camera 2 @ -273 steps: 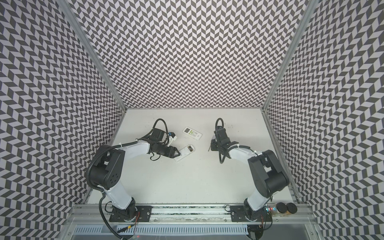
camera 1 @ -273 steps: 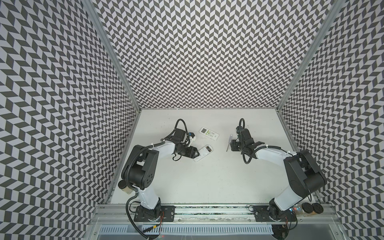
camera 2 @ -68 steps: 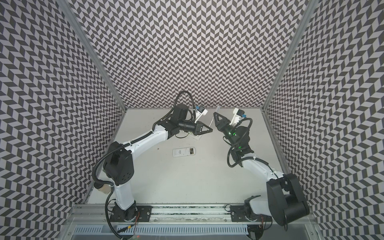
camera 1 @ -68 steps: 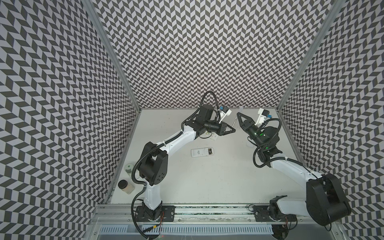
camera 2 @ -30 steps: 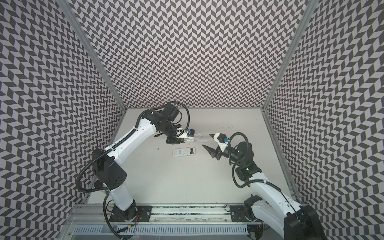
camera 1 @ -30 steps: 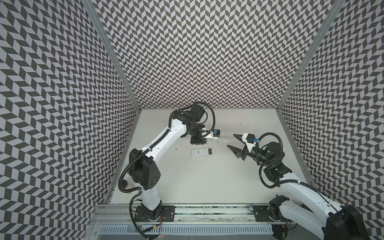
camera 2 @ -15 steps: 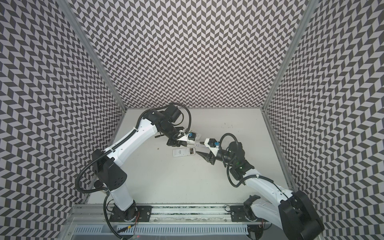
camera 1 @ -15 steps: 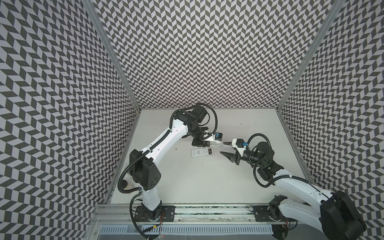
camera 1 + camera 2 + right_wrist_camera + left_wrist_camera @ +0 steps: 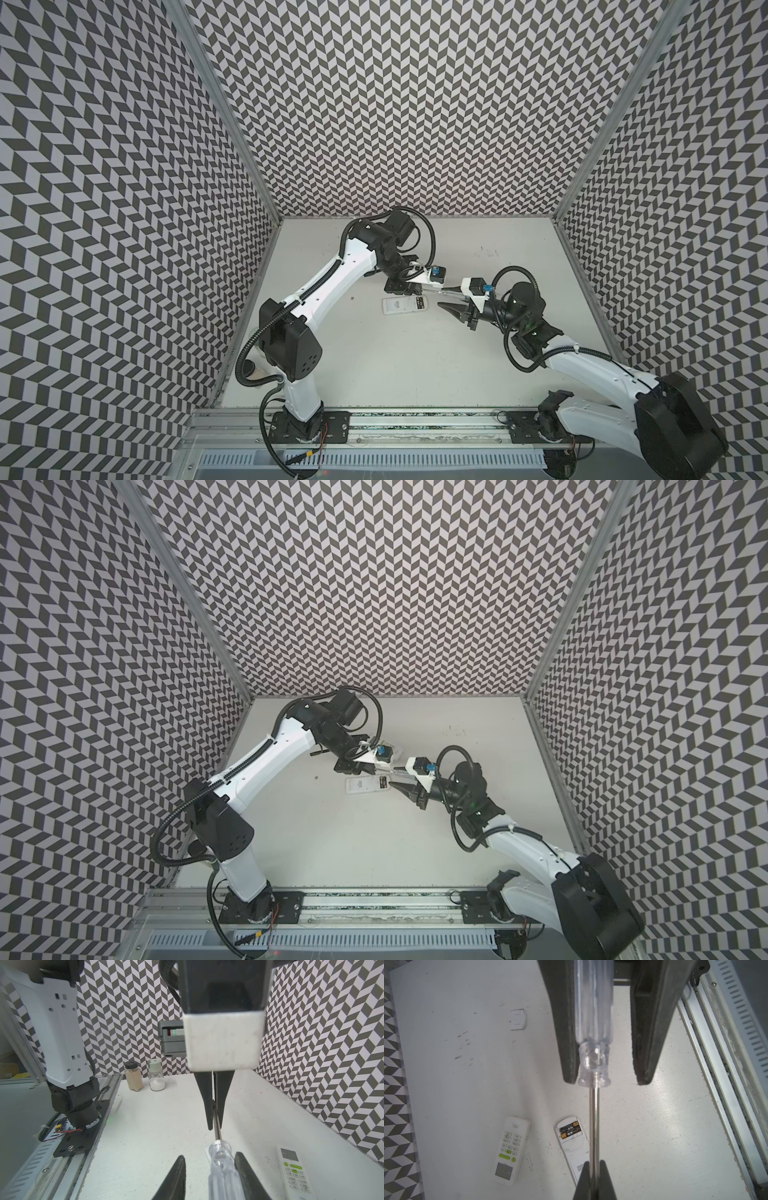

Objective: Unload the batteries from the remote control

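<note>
In came the right claw [image 9: 209,1155], closer than a second before and with its jaws drawn in. They stood narrowly apart around the clear handle of the screwdriver [image 9: 594,1059], one jaw against it, a gap on the other side, no clamp yet. The left claw [image 9: 593,1162] was pinched tight on the metal shaft. A mid-air hand-over, by the look of it.

Progress was early. Below the tool, the remote [image 9: 572,1147] lay face down on the worktop [image 9: 654,1126] with its compartment bared, and two black, gold-ended batteries [image 9: 570,1130] sat side by side inside it. No loose battery showed anywhere. So the opening was done; the prying out was all left.

The batteries lay under the hanging shaft, just beside its line in the left wrist view, and apart from both claws, neither of which touched the remote. In both top views the remote sat just left of the right claw's tips.

Farther off lay a second remote [image 9: 511,1150], buttons up, its battery side hidden. Beyond that, the small white cover [image 9: 518,1019] lay alone.
</note>
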Robot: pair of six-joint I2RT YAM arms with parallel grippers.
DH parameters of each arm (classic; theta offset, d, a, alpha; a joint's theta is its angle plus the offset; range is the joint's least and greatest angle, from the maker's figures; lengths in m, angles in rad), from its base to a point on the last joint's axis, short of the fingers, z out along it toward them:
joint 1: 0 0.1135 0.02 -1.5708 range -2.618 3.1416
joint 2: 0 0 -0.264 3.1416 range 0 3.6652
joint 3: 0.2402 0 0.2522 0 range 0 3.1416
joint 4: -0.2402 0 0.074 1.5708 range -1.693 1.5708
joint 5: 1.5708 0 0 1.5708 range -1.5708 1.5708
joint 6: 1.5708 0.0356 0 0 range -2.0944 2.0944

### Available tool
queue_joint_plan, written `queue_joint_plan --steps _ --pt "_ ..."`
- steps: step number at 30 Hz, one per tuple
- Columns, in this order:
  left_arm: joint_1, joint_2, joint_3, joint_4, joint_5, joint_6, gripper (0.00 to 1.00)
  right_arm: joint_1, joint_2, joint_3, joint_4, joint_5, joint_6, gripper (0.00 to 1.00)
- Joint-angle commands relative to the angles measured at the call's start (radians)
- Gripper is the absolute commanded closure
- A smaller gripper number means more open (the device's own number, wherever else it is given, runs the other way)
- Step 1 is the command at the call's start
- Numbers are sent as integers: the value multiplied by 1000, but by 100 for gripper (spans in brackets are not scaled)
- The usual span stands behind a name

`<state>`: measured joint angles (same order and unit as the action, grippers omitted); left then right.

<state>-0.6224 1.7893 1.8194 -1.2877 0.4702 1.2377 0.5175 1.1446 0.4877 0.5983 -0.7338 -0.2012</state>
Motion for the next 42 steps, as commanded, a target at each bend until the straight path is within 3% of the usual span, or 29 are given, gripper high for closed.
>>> queue_joint_plan --steps 1,9,17,23,29,34,42 --pt "-7 -16 -12 -22 44 4 100 15 -2 16 65 -15 7 63" --pt "-11 -13 -20 -15 66 -21 100 19 2 11 108 -22 42 70" --pt "-15 -12 -18 -25 70 -29 100 20 3 1 121 18 33 68" --pt "-16 -16 -14 -36 51 -17 100 19 -46 12 -7 108 -79 50" --pt "-14 -19 -26 -35 61 2 100 19 -87 -12 -21 88 -81 43" --pt "-14 -10 -14 -35 66 1 100 18 -53 29 -42 0 -54 52" --pt "-15 -10 -13 -35 96 0 100 29 -13 47 -26 -42 -44 67"
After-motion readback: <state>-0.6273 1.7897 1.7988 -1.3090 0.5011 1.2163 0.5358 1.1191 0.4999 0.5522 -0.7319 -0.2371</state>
